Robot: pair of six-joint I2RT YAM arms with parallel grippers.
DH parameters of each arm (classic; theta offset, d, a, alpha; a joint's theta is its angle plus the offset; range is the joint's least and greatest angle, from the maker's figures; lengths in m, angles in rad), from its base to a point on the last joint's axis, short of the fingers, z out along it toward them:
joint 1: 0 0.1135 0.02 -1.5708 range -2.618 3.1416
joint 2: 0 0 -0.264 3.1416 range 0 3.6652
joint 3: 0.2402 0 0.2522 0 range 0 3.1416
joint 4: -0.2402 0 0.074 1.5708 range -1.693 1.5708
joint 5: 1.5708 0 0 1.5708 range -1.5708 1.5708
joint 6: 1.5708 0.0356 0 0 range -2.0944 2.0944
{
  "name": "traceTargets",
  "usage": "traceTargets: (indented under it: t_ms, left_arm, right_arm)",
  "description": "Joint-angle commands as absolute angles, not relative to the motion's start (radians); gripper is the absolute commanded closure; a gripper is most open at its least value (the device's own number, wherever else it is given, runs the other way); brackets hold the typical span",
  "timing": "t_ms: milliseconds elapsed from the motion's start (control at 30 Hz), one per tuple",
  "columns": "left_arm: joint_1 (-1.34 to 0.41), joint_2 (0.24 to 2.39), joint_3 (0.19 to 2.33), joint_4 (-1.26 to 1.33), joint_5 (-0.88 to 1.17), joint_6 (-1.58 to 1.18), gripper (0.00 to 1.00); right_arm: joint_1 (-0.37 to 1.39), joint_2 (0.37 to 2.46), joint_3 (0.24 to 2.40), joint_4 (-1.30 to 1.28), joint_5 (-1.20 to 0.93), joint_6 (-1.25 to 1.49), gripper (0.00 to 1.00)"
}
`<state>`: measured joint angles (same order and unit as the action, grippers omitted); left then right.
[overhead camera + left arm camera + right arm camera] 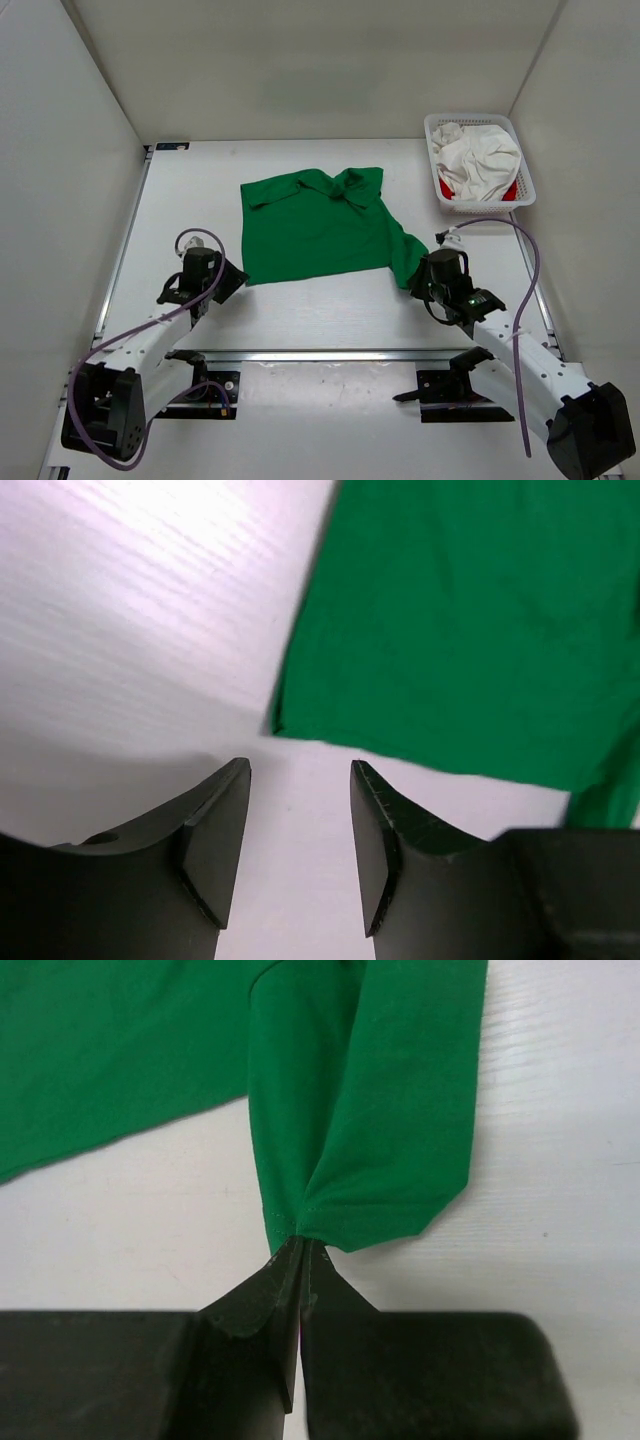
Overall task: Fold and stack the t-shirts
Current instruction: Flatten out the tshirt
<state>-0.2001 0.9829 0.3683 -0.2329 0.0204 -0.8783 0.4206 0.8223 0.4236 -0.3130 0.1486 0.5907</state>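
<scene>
Pinches an edge of the green t-shirt (pixel 315 225), spread mid-tabletop (pixel 300 310), in the tight-closed right pincer (pixel 303 1247). Holds the left pincer (pixel 300 780) part-spread and empty, just short of the hem corner. Risks bunching the cloth by a one-sided pull.

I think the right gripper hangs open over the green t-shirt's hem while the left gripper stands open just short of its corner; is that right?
Not quite: the right gripper is shut, pinching the hem of the green t-shirt, as the right wrist view shows. The left gripper does stand open just short of the corner.
</scene>
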Motion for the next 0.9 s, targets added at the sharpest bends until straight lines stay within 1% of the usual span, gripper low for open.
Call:
traceTargets:
  t_ms: [0,33,67,200,267,333,467,500,600,633,700,767,867]
  left_arm:
    - [-0.204,0.957,0.304,-0.138,-0.009,-0.983,0.45]
    - [-0.207,0.965,0.287,-0.112,-0.002,-1.002,0.44]
    - [-0.204,0.972,0.279,-0.079,-0.005,-1.021,0.45]
    - [-0.201,1.006,0.247,-0.028,0.005,-1.046,0.54]
    - [-0.202,1.017,0.233,-0.02,0.003,-1.058,0.54]
    - [-0.213,1.019,0.227,-0.014,0.002,-1.068,0.57]
    - [-0.235,1.086,0.232,0.066,0.002,-1.094,0.57]
    - [-0.241,1.101,0.233,0.078,0.009,-1.091,0.6]
    - [-0.238,1.117,0.229,0.1,0.002,-1.104,0.63]
    - [-0.232,1.115,0.226,0.113,0.002,-1.106,0.67]
    - [-0.224,1.108,0.218,0.117,0.002,-1.106,0.7]
    - [-0.218,1.106,0.225,0.123,-0.031,-1.092,0.72]
    - [-0.227,1.127,0.238,0.147,-0.058,-1.094,0.69]
  right_arm:
    - [0.433,0.834,0.417,-0.266,0.124,0.591,1.0]
    - [0.43,0.831,0.414,-0.258,0.117,0.594,1.0]
    - [0.439,0.831,0.416,-0.247,0.12,0.592,1.0]
    - [0.459,0.836,0.42,-0.245,0.135,0.592,1.0]
    - [0.46,0.841,0.417,-0.241,0.129,0.597,1.0]
    - [0.453,0.844,0.416,-0.233,0.118,0.588,1.0]
    - [0.456,0.842,0.417,-0.219,0.118,0.592,1.0]
    - [0.459,0.85,0.419,-0.221,0.124,0.591,1.0]
    - [0.454,0.859,0.423,-0.221,0.117,0.586,1.0]
    - [0.456,0.856,0.416,-0.221,0.115,0.591,1.0]
    - [0.451,0.847,0.413,-0.215,0.103,0.584,1.0]
    - [0.456,0.841,0.411,-0.207,0.106,0.591,1.0]
    - [0.454,0.841,0.41,-0.195,0.1,0.588,1.0]
